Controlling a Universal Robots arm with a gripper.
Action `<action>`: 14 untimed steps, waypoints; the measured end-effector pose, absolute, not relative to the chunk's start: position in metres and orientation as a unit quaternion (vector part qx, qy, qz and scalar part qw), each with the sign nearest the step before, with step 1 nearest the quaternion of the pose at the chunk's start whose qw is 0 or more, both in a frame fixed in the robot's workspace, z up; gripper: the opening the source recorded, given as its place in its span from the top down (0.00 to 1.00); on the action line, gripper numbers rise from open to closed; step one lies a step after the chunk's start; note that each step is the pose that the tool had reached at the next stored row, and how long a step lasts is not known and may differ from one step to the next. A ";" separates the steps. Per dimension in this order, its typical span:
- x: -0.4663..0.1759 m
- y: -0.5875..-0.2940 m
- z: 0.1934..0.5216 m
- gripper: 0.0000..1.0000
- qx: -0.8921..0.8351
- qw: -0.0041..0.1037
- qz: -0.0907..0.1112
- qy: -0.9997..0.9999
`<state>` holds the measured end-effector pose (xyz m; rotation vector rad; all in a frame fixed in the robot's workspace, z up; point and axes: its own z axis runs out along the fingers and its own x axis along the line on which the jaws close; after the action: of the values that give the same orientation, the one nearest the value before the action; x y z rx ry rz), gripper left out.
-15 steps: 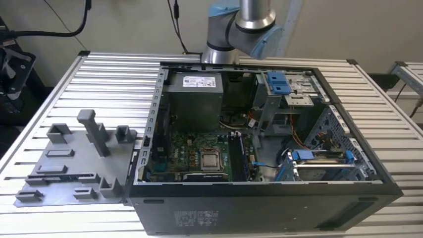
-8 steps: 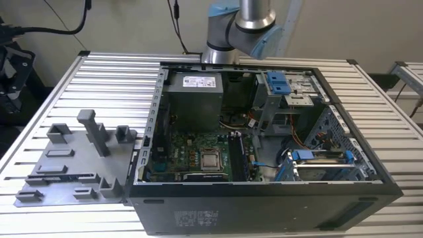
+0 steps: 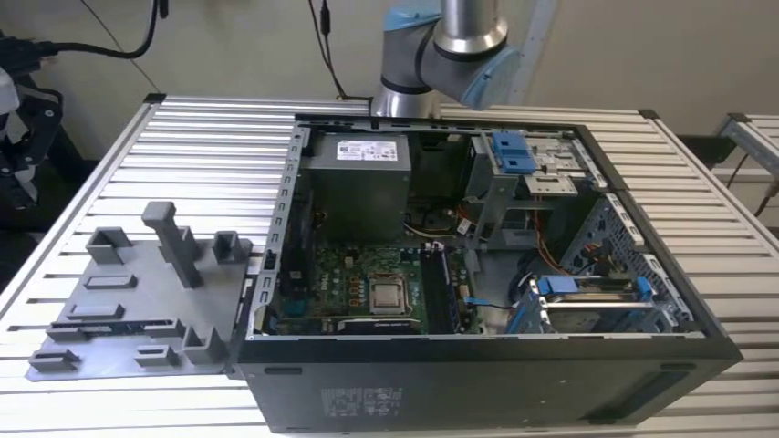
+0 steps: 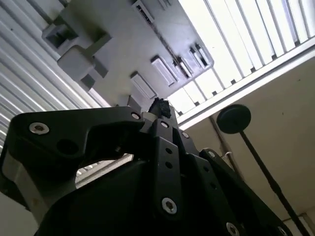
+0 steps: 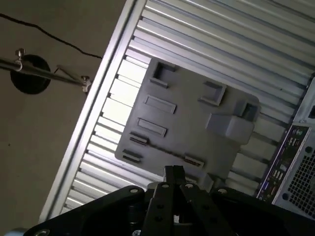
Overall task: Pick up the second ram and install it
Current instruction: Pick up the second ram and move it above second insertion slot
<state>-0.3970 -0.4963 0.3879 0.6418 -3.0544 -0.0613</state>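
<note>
An open computer case [image 3: 487, 383] is lying on a bench [image 3: 195, 155] made of metal slats. Just beside it, on the exterior view's left, a flat grey tray [image 3: 134, 292] is sitting on the bench. A tall post [image 3: 171, 237] is standing up from the tray. The arm [image 3: 457, 36] is reaching up at the far side of the case.

The second ram [image 3: 88, 326] seems to be resting in the tray, in a long slot near the tray's front edge. It is showing as a thin dark strip standing on its edge. In the first wrist view the same strip [image 5: 162, 149] is running between two small dark clips.

The fingers [image 5: 169, 173] are pressing together, and nothing is sitting between them. They are hanging well above the tray [image 5: 192, 123] and pointing down at it, close to the ram's slot. In the second wrist view the fingers [image 4: 158, 104] are pointing at the tray [image 4: 128, 44] too.
</note>
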 end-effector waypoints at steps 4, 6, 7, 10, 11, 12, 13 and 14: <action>-0.397 -0.496 0.388 0.89 0.239 0.011 -0.019 -0.971; -0.397 -0.496 0.388 0.89 0.255 0.011 -0.018 -0.967; -0.397 -0.496 0.388 0.89 0.261 0.011 -0.018 -0.965; -0.397 -0.496 0.388 0.89 0.275 0.011 -0.018 -0.961; -0.397 -0.496 0.388 0.89 0.277 0.011 -0.018 -0.961; -0.397 -0.496 0.388 0.89 0.282 0.011 -0.018 -0.959; -0.397 -0.496 0.388 0.89 0.289 0.011 -0.018 -0.957; -0.397 -0.496 0.388 0.89 0.298 0.011 -0.018 -0.954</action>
<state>-0.3970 -0.4962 0.3879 0.9282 -2.9768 -0.0553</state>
